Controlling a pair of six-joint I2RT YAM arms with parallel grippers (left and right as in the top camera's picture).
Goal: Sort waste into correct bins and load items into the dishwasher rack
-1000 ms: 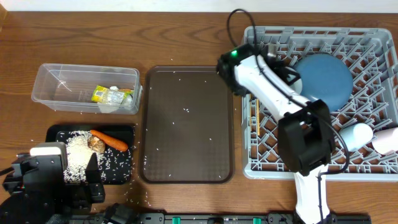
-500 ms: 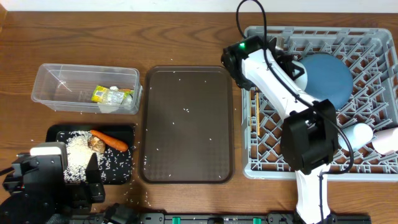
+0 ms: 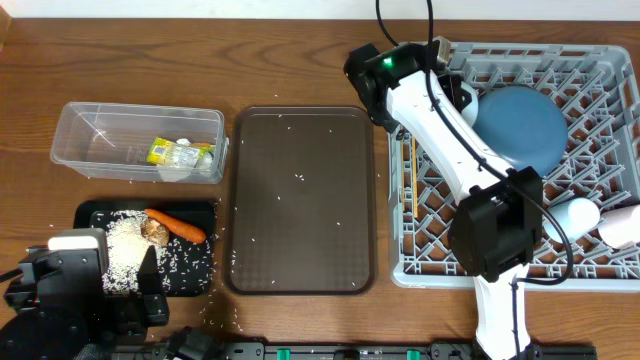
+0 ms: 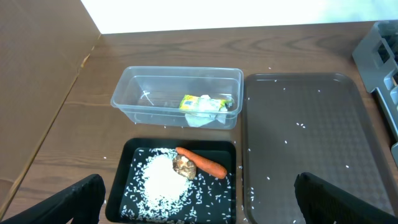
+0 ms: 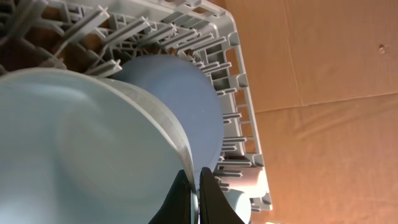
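My right gripper (image 5: 198,186) is shut on the rim of the white bowl with a light-blue outside (image 5: 81,143), held over the far left part of the grey dishwasher rack (image 3: 600,270); overhead shows the gripper (image 3: 452,88) and bowl (image 3: 468,100) there. The blue plate (image 3: 522,125) stands in the rack behind the bowl. A pink cup (image 3: 622,225) and a light-blue cup (image 3: 572,218) lie at the rack's right. The clear box (image 3: 100,130) holds the wrapper (image 3: 163,152) and paper (image 3: 185,160). The black tray (image 3: 95,212) holds carrot (image 3: 180,225), lump (image 3: 154,231) and rice (image 3: 125,265). My left gripper (image 4: 198,186) is open, above the black tray.
A dark-brown serving tray (image 3: 300,200) with a few stray rice grains lies between the bins and the rack. Some rice grains are scattered on the wooden table beside the black tray. A cardboard wall shows past the rack in the right wrist view (image 5: 323,93).
My right arm has moved toward the far edge of the table along the rack's left side, with the bowl in it. The left arm has not moved.
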